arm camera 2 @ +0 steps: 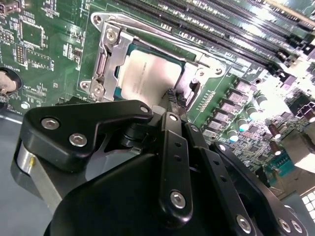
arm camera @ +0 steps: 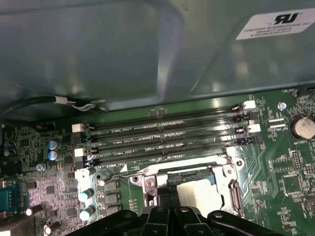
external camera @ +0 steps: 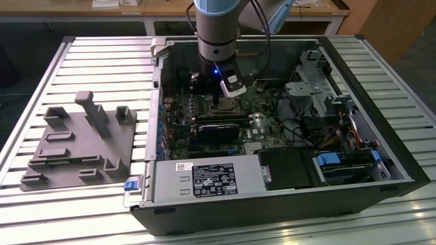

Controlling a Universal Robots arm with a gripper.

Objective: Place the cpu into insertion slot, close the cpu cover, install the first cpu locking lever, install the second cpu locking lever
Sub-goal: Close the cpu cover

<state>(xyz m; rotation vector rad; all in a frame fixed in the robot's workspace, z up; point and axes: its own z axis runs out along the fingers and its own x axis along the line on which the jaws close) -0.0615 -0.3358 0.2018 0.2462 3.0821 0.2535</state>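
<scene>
Cpu (arm camera 2: 150, 78) within cpu cover (arm camera 2: 105, 61), beside gripper (arm camera 2: 173, 100)

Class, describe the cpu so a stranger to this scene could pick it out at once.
Inside the open black computer case lies a green motherboard. Beside its long black memory slots sits a silvery metal frame; the cpu is the flat, pale grey square within it, plain where its neighbours are green or black.
</scene>
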